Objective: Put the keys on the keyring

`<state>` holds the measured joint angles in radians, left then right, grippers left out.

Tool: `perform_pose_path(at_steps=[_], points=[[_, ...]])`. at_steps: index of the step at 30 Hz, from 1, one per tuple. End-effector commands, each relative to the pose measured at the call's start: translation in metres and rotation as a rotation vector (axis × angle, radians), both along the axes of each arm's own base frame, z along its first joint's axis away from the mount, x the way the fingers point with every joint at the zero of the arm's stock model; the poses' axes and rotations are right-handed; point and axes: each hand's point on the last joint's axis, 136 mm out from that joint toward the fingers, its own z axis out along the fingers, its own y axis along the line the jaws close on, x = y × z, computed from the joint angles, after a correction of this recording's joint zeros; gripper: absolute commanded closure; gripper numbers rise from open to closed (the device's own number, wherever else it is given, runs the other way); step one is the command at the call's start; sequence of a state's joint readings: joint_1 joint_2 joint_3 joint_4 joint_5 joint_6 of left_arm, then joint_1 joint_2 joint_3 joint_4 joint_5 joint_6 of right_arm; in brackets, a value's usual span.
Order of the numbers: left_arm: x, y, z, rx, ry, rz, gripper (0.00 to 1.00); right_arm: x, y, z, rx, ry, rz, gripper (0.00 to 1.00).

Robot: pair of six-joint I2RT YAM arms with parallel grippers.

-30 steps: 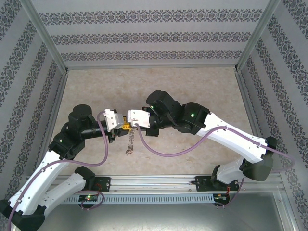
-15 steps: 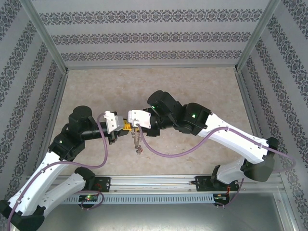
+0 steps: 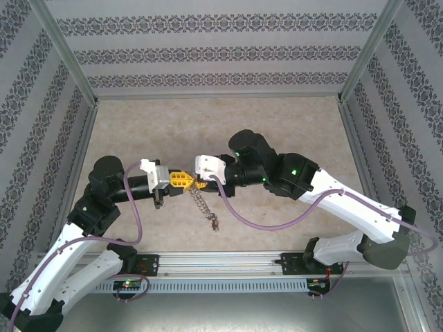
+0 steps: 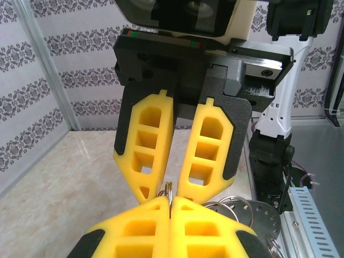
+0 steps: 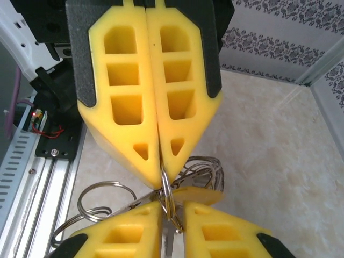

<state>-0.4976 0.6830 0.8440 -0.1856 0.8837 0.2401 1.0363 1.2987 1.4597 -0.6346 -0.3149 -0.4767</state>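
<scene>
My left gripper (image 3: 181, 180) and right gripper (image 3: 200, 184) meet tip to tip above the table's near middle. The left gripper (image 4: 172, 207) is shut on the thin metal keyring (image 4: 171, 191), seen edge-on. In the right wrist view the keyring (image 5: 171, 196) runs from the left gripper (image 5: 161, 180) into the narrow gap of my right gripper (image 5: 173, 210). A yellow key head (image 5: 199, 194) lies at the right fingertip, and a grey strip like its blade fills the gap. A string of metal pieces (image 3: 205, 209) dangles below. No red key is visible.
Loose wire loops (image 5: 102, 196) hang beside the fingertips, with more behind (image 5: 207, 166). The aluminium rail (image 3: 228, 266) with the arm bases runs along the near edge. Patterned walls (image 3: 221, 48) enclose the beige tabletop (image 3: 221, 124), which is bare at the back.
The right gripper has shifted right and the left one slightly left, still tip to tip. The dangling string has swung right. The left arm has drawn back a little, and the right jaws have parted slightly.
</scene>
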Motion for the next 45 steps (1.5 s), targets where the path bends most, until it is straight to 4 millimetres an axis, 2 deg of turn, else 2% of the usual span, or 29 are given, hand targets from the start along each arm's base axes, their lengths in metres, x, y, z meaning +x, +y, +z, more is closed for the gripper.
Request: perform_pose_path(at_steps=[1, 5, 10, 13, 16, 26, 29, 33, 37, 40, 43, 45], points=[[-0.010, -0.002, 0.019, -0.063, -0.057, -0.052, 1.00, -0.006, 0.002, 0.012, 0.068, 0.014, 0.031, 0.86], [-0.009, -0.002, 0.016, -0.054, -0.053, -0.045, 1.00, -0.006, 0.001, 0.012, 0.068, 0.012, 0.026, 1.00], [-0.003, 0.001, 0.000, 0.045, -0.038, -0.004, 1.00, 0.000, -0.003, 0.014, 0.059, -0.013, -0.005, 1.00], [0.002, 0.004, -0.013, 0.128, -0.031, 0.027, 0.85, 0.005, -0.005, 0.013, 0.028, -0.028, -0.023, 1.00], [0.006, 0.007, -0.022, 0.189, -0.025, 0.041, 0.83, 0.008, -0.005, 0.008, -0.025, -0.032, -0.033, 1.00], [0.009, 0.004, -0.023, 0.186, -0.021, 0.035, 0.80, 0.010, 0.003, -0.007, -0.132, -0.034, -0.027, 1.00], [0.010, 0.003, -0.024, 0.186, -0.015, 0.033, 0.81, 0.013, 0.003, -0.014, -0.176, -0.036, -0.035, 1.00], [0.011, 0.002, -0.027, 0.195, 0.000, 0.029, 0.99, 0.012, 0.006, -0.015, -0.191, -0.040, -0.022, 1.00], [0.011, 0.002, -0.024, 0.184, -0.011, 0.036, 1.00, 0.012, 0.005, -0.015, -0.191, -0.043, -0.020, 1.00], [0.007, 0.003, -0.011, 0.120, -0.049, 0.036, 1.00, 0.010, 0.003, -0.019, -0.188, -0.029, -0.027, 1.00], [0.002, 0.002, 0.001, 0.065, -0.068, 0.025, 1.00, 0.011, 0.000, -0.024, -0.175, -0.003, -0.050, 0.86], [-0.001, 0.002, 0.006, 0.042, -0.075, 0.012, 1.00, 0.010, -0.003, -0.028, -0.176, 0.007, -0.058, 0.83]])
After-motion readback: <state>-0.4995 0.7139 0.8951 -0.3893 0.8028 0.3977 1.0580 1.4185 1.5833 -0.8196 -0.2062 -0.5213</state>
